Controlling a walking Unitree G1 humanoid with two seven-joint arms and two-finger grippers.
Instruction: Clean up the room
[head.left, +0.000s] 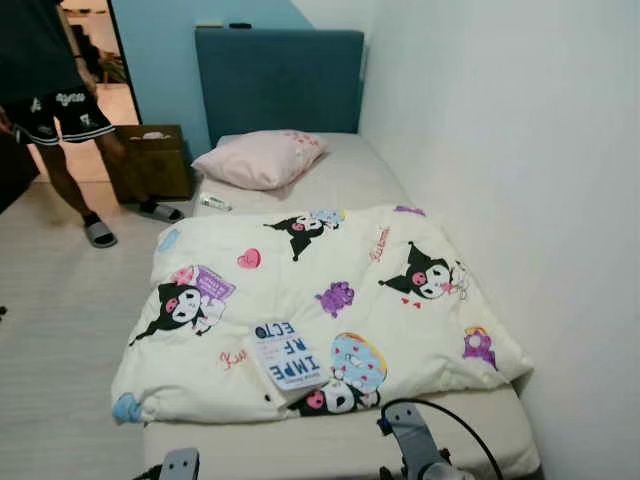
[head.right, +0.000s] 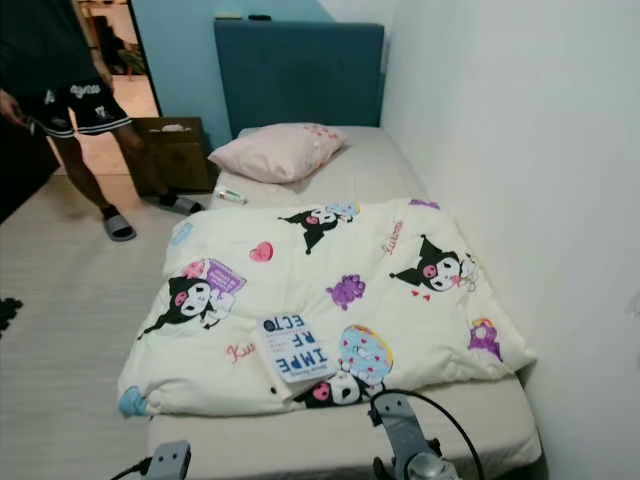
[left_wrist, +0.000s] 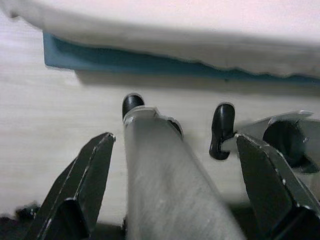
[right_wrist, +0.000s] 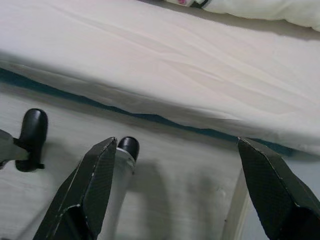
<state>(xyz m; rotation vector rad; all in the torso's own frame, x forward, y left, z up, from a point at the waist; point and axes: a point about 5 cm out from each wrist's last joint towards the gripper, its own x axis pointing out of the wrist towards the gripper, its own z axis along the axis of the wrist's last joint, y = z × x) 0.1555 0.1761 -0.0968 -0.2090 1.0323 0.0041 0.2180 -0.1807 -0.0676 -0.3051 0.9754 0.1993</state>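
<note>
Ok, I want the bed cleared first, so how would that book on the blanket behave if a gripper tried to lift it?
The book looks like a thin paperback, so probably light and a little bendy. It lies flat on the puffy blanket, which would likely give way beneath it, making an edge hard to get under. Its cover looks smooth, so it may slip.

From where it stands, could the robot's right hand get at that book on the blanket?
Probably yes: the book lies near the foot of the blanket, nothing on top, and the open right hand hangs low beside the bed.

Head eyes overlook the bed (head.left: 340, 440); wrists face its foot edge.
</note>
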